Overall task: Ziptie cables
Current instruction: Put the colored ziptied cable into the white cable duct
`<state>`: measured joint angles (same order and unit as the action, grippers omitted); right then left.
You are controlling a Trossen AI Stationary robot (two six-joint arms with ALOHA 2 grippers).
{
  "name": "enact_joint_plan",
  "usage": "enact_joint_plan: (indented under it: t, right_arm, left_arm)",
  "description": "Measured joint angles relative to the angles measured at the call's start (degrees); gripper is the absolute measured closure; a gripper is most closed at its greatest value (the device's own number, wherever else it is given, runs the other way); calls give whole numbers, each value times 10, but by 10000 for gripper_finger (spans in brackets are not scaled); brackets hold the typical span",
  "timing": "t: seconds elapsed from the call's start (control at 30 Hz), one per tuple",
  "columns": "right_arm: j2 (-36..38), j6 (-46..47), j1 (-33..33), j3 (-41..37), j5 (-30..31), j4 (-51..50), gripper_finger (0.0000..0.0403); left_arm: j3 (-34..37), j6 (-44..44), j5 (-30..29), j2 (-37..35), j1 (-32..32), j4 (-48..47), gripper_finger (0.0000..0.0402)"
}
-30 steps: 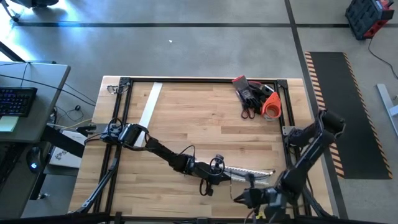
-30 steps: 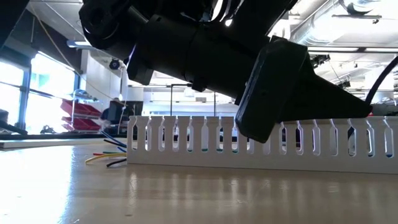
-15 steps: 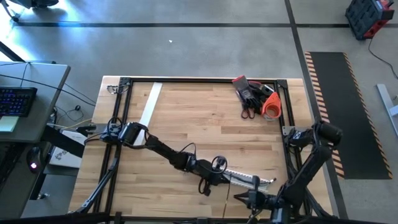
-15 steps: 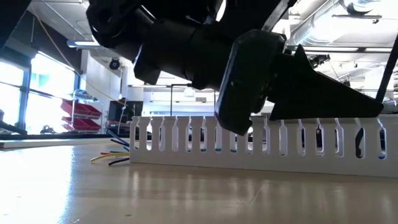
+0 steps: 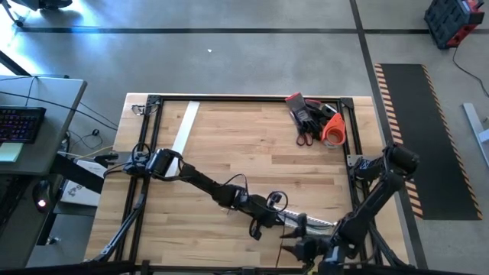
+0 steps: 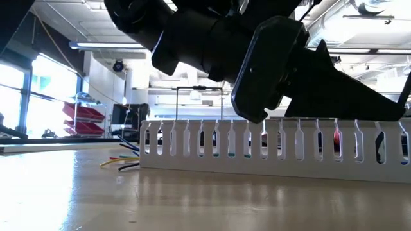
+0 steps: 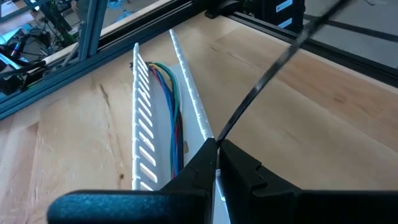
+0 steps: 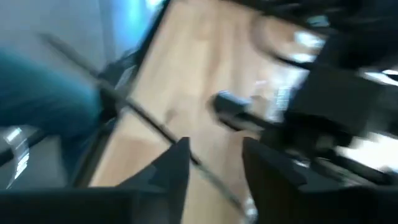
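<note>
A: What is on the table right now?

B: A wooden table [image 5: 229, 153] with two dark robot arms. Near the front edge lies a white slotted cable channel [image 6: 270, 146], with coloured cables [image 7: 169, 93] running along inside it; their loose ends stick out at one end [image 6: 122, 160].

A: Where are the grippers?

B: The left gripper [image 7: 214, 163] sits at the channel, fingers pressed together on a thin dark strip [image 7: 273, 68] that rises away from them, probably a zip tie, though I cannot be sure. The right gripper [image 8: 214, 158] is at the front edge just beside the channel, its fingers now apart, with a thin dark strand crossing between them.

A: What has changed?

B: A second ago the right gripper's fingers were shut; they have just parted. The left arm has also edged toward the right arm, and the channel has slid slightly.

A: And for the task?

B: I judge the cables are not yet bound. The right gripper looks ready to take the strip's free end.
</note>
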<state>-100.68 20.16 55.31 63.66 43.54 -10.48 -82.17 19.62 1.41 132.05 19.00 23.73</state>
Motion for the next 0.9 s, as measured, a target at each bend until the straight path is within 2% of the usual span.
enact_joint_plan:
  t: [0.1,0.17,0.27,0.43,0.5,0.6,0.77,0.9]
  right_arm:
    - [-1,-25,-7,0,-67,-3,226]
    - [-1,-27,-9,0,-71,-4,216]
    - [-1,-41,-15,0,-63,-1,220]
    - [-2,-37,-21,0,-24,0,281]
    - [-2,-31,-21,0,-22,-2,321]
    - [-2,13,-21,0,-8,-10,384]
    - [-3,137,-17,0,24,-30,399]
    - [-17,212,-7,0,76,-37,402]
  left_arm:
    - [0,0,-3,0,0,0,402]
    - [0,0,-5,0,0,0,402]
    - [0,0,-5,0,0,-1,402]
    - [0,0,-5,0,0,-1,402]
    - [0,0,-12,0,0,-1,402]
    - [0,1,-58,1,6,0,400]
    - [2,25,-75,-12,12,-15,362]
    - [2,16,-73,-19,12,-17,320]
